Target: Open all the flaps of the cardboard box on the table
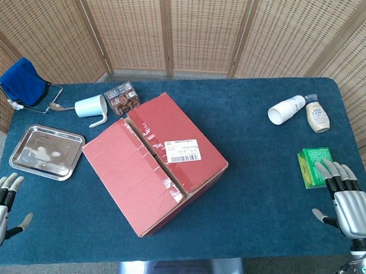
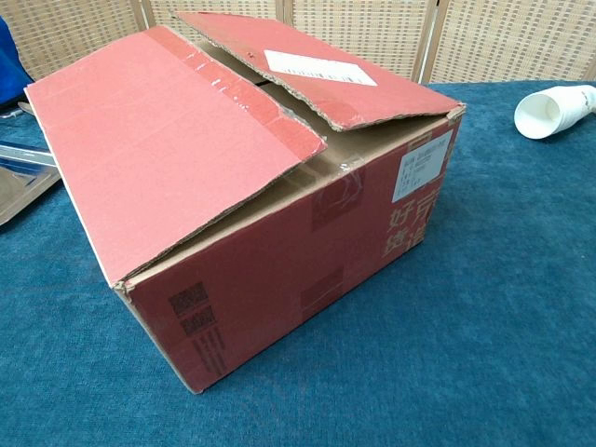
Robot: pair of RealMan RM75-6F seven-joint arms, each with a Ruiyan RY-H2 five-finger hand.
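A red cardboard box [image 1: 154,162] sits skewed in the middle of the blue table, its two top flaps lying down along a taped seam. In the chest view the box [image 2: 279,251] fills the frame and both top flaps [image 2: 177,130] are slightly raised, leaving a gap at the near end. My left hand [image 1: 4,203] hovers at the table's near left corner with fingers spread, holding nothing. My right hand [image 1: 347,200] is at the near right, also with fingers spread and empty. Both hands are well away from the box.
A metal tray [image 1: 45,152] lies left of the box. A white mug [image 1: 92,108], a spoon [image 1: 57,106], a small patterned box [image 1: 122,97] and a blue cloth [image 1: 21,79] are at the back left. A white cup [image 1: 286,109], a bottle [image 1: 317,115] and a green pack [image 1: 313,165] lie on the right.
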